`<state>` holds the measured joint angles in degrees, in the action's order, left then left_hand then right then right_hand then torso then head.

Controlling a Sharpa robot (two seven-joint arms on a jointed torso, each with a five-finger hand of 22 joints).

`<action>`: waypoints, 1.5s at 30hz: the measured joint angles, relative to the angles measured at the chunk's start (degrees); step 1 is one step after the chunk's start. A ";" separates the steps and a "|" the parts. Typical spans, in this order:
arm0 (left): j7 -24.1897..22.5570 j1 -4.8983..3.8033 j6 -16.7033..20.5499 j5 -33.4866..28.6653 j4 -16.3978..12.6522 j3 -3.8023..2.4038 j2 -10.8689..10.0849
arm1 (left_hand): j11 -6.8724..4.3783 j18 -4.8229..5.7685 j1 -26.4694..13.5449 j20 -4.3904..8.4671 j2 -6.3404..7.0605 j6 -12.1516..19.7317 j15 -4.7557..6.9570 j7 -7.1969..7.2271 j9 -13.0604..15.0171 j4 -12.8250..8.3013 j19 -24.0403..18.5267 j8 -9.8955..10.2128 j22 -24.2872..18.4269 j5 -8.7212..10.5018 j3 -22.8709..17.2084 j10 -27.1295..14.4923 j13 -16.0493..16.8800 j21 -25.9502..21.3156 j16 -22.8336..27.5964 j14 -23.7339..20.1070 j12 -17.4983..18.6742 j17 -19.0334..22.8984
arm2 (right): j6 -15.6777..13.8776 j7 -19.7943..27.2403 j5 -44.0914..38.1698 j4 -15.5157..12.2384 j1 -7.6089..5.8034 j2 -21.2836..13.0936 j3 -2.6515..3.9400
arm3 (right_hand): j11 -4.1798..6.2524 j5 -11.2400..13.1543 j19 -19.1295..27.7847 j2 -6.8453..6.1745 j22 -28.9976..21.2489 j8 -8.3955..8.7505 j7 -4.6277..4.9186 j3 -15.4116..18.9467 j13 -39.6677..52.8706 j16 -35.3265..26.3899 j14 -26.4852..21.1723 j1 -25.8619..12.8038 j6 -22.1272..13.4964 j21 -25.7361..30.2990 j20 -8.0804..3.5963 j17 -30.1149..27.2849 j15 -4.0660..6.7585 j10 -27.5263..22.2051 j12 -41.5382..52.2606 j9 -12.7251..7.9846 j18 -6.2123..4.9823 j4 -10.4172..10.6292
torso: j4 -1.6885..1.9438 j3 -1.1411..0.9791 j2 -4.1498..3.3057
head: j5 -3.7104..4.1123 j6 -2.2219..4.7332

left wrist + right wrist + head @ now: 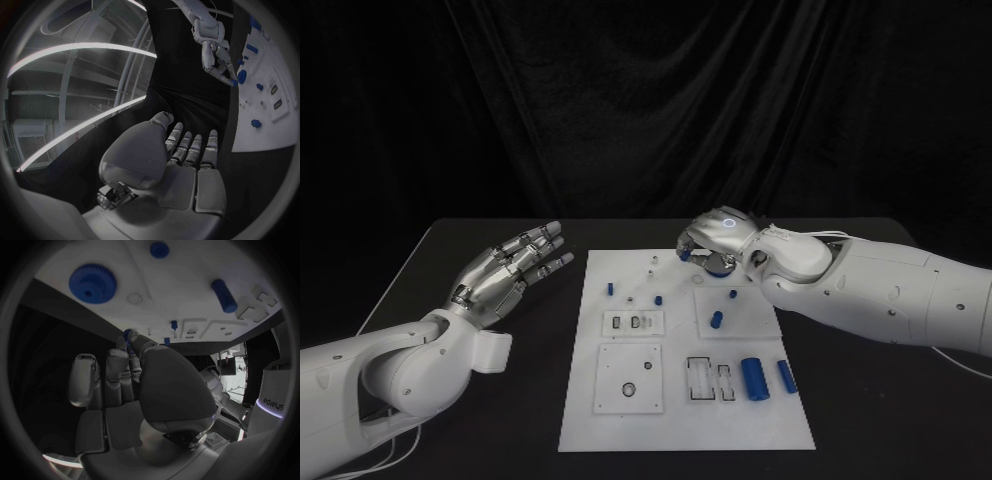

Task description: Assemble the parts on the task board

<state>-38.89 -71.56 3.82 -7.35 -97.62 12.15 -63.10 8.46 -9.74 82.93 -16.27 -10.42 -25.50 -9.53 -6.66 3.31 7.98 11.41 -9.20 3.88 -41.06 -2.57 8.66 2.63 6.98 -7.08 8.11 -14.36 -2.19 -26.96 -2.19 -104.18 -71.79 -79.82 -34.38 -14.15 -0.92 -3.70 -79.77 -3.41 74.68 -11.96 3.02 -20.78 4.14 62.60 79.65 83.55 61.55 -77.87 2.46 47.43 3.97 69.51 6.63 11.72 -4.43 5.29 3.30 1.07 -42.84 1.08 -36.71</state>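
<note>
The white task board point(675, 430) lies in the middle of the black table. My right hand point(733, 238) hovers over its far right part with fingers curled in, pinching a small blue part point(128, 334) at the fingertips point(687, 254). A blue gear point(92, 282) sits on the board just beneath that hand. My left hand point(514, 268) is raised over the table left of the board, fingers spread and holding nothing. Two larger blue cylinders point(753, 378) lie at the board's near right, and a shorter one point(718, 320) lies in the middle right.
Small blue pegs point(609, 288) stand on the board's far half. Raised white plates with slots and holes point(629, 378) occupy the board's near half. Black cloth hangs behind the table. Bare table runs along both sides of the board.
</note>
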 measured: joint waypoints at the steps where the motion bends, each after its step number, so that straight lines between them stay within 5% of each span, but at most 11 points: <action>1: 0.00 0.00 -0.01 -0.02 0.04 0.00 0.07 | 0.00 0.01 0.00 0.00 0.00 0.00 0.00 0.00 0.00 0.00 0.00 0.00 0.00 0.00 0.00 0.00 0.00 0.00 0.00 0.00 0.00 0.00 | -0.11 0.00 0.08 0.19 -0.26 0.51 0.05 | 0.00 0.02 0.00 0.01 0.00 0.00 0.00 0.09 -0.02 0.00 0.01 -0.01 0.00 -0.01 0.00 0.02 -0.01 0.00 -0.21 0.00 0.00 0.09 | -0.01 0.00 0.01 | -0.05 -0.07; 9: -0.01 0.00 -0.08 -0.27 0.49 0.00 0.92 | 0.18 0.01 0.00 0.00 0.00 0.00 0.00 0.00 0.00 0.00 0.00 0.00 0.00 0.00 0.00 0.18 0.00 0.00 0.00 0.00 -0.22 0.00 | 0.08 0.37 1.79 4.72 -0.70 6.06 0.03 | 0.02 -0.29 0.00 0.15 0.21 0.00 0.22 0.32 -0.09 0.23 0.04 -0.16 -0.22 -0.01 0.00 0.40 -0.04 0.02 -1.23 0.00 -0.01 0.31 | -0.01 0.01 0.02 | -0.37 -0.16; 20: -0.01 0.00 -0.20 -0.48 0.63 0.00 1.27 | 0.18 0.01 0.00 0.00 0.00 0.00 0.00 0.00 0.00 0.00 0.00 0.00 0.00 0.00 0.00 0.18 0.00 0.00 0.00 0.00 -0.22 0.01 | 2.05 0.95 3.19 10.35 0.50 10.51 0.05 | -0.22 -0.65 -0.20 0.14 0.26 0.78 0.92 0.48 -0.10 0.23 0.04 -0.17 -0.93 -0.01 0.20 0.57 -0.05 -0.22 -2.39 0.11 -0.02 0.47 | 0.19 0.00 -0.12 | -0.12 -0.25; 21: -0.01 0.00 -0.21 -0.49 0.63 0.00 1.30 | 0.18 0.01 0.00 0.00 0.00 0.00 0.00 0.00 0.00 0.00 0.00 0.00 0.00 0.00 0.00 0.18 0.00 0.00 0.00 0.00 -0.22 0.01 | 2.24 0.95 3.25 10.64 0.57 10.67 0.05 | -0.34 -0.65 -0.20 0.14 0.26 0.96 0.93 0.48 -0.13 0.23 0.04 -0.16 -0.93 -0.01 0.20 0.57 -0.05 -0.34 -2.48 1.61 -0.02 0.47 | 0.25 0.00 -0.16 | -0.04 -0.24; 32: -0.01 0.00 -0.39 -0.56 0.66 0.00 1.45 | 0.18 0.00 0.00 0.00 0.00 0.21 -0.21 -0.21 0.00 -0.16 0.00 0.00 0.00 0.00 -0.16 0.18 0.00 0.00 0.00 0.22 -0.22 0.01 | 4.38 0.91 3.65 13.55 1.05 12.21 0.05 | -0.86 -0.65 -0.20 0.11 0.26 1.28 1.13 0.64 -0.17 0.23 -0.17 -0.16 -1.14 -0.01 0.20 0.56 -0.26 -0.86 -2.93 1.74 -0.02 0.63 | 0.49 0.00 -0.33 | 0.40 -0.10; 45: -0.01 0.00 -0.68 -0.60 0.78 0.00 1.59 | 0.17 0.00 0.00 0.00 0.00 0.21 -0.21 -0.21 0.00 -0.16 0.00 0.00 0.00 0.00 -0.16 0.18 0.00 0.00 0.00 0.21 -0.22 0.01 | 4.84 0.98 3.82 15.31 1.84 13.68 0.22 | -1.24 -0.65 0.02 -0.21 0.25 1.61 1.11 0.71 -0.16 0.23 -0.38 -0.48 -1.78 -0.01 0.42 0.44 -0.46 -1.65 -2.91 5.68 -0.03 1.05 | 0.50 0.01 -0.35 | 0.73 0.21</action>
<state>-38.91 -71.55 3.14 -7.95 -96.84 12.15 -61.50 8.64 -9.74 82.93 -16.27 -10.42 -25.29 -9.74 -6.87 3.31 7.82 11.41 -9.19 3.88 -41.06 -2.73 8.83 2.63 6.98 -7.08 8.32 -14.58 -2.18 -22.12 -1.21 -100.36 -56.48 -77.98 -20.70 -13.93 -2.16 -4.35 -79.75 -3.62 74.93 -10.35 4.12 -20.08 3.98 62.83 79.27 83.07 59.77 -77.88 2.88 47.87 3.51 67.85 3.72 17.41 -4.46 6.34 3.80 1.08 -43.18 1.81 -36.50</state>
